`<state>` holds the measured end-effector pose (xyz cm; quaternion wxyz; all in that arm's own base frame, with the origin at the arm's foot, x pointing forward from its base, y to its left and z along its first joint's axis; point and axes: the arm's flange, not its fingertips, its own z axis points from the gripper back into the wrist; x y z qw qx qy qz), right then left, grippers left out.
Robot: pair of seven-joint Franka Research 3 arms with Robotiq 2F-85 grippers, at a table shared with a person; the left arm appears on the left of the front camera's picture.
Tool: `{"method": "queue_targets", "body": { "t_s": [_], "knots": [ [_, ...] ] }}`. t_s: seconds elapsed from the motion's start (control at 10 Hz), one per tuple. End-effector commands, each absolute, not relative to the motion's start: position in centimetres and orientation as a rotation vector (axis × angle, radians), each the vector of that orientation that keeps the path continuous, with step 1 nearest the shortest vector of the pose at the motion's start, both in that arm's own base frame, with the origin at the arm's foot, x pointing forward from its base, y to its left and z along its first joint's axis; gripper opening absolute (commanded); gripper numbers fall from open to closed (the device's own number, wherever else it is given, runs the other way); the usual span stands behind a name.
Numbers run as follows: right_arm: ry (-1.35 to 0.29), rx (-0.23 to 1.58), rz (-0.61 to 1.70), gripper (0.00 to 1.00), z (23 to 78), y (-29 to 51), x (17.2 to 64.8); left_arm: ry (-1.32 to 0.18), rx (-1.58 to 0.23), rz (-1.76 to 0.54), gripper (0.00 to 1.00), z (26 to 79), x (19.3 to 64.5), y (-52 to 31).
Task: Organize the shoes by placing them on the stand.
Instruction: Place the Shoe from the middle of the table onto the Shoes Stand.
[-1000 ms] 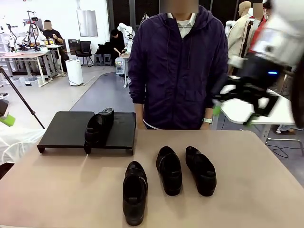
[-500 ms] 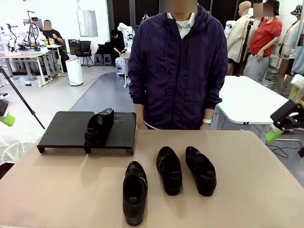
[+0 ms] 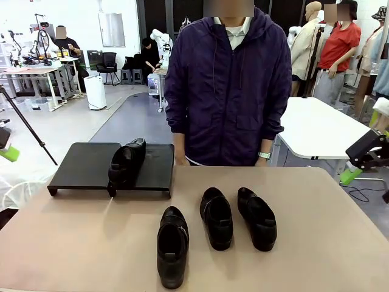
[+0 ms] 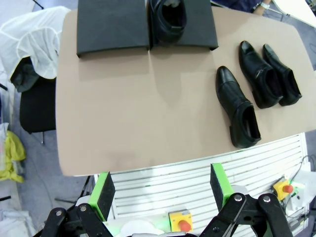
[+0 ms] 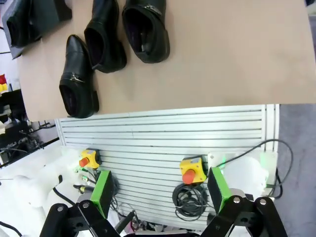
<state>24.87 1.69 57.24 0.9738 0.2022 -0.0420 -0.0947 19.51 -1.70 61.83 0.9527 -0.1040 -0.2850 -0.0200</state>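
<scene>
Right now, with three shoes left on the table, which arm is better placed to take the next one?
Probably right: its open fingers hang by the table's right edge, and the middle shoe and rightmost shoe lie on that side. The stand is left, though.

Your left gripper (image 4: 162,187) hangs high over the near edge of the table (image 4: 123,123), aimed down at a slant. Its jaws are spread wide, with nothing between the green pads (image 4: 105,190). From the front, one green pad of it pokes in off the table's left side, above tabletop height. Your right gripper (image 5: 160,189) also points down, held back from the table's near edge on the robot's side. Its jaws are just as wide and just as empty. From the front, one of its black fingers (image 3: 364,149) slants down toward the table, green tip lowest. It sits out beyond the table's right side and above tabletop level.
</scene>
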Motion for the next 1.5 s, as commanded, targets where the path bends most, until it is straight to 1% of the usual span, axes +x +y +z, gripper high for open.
{"method": "queue_targets", "body": {
  "t_s": [0.0,0.5,0.6,0.7,0.8,0.9,1.0,1.1,1.4],
  "knots": [
    [-0.078,0.428,-0.178,1.00,57.7,1.7,25.1,-0.589,-0.217,-0.043,1.00,61.3,19.5,-1.7],
    [-0.078,0.428,-0.178,1.00,57.7,1.7,25.1,-0.579,-0.211,-0.041,1.00,61.8,19.5,-1.7],
    [-0.078,0.428,-0.178,1.00,57.7,1.7,25.1,-0.515,-0.232,0.044,1.00,62.5,19.9,-3.2],
    [-0.078,0.428,-0.178,1.00,57.7,1.7,25.1,-0.433,-0.231,0.056,1.00,61.0,19.5,-7.1],
    [-0.078,0.428,-0.178,1.00,57.7,1.7,25.1,-0.317,-0.220,0.120,1.00,58.9,19.6,-11.8],
    [-0.078,0.428,-0.178,1.00,57.7,1.7,25.1,-0.272,-0.241,0.076,1.00,56.4,19.7,-16.8],
    [-0.078,0.428,-0.178,1.00,57.7,1.7,25.1,-0.215,-0.263,0.107,1.00,53.5,20.2,-21.5],
    [-0.078,0.428,-0.178,1.00,57.7,1.7,25.1,-0.221,-0.206,0.117,1.00,51.4,21.2,-23.7],
    [-0.078,0.428,-0.178,1.00,57.7,1.7,25.1,-0.110,-0.224,0.209,1.00,44.7,23.5,-28.6]
  ]
}}
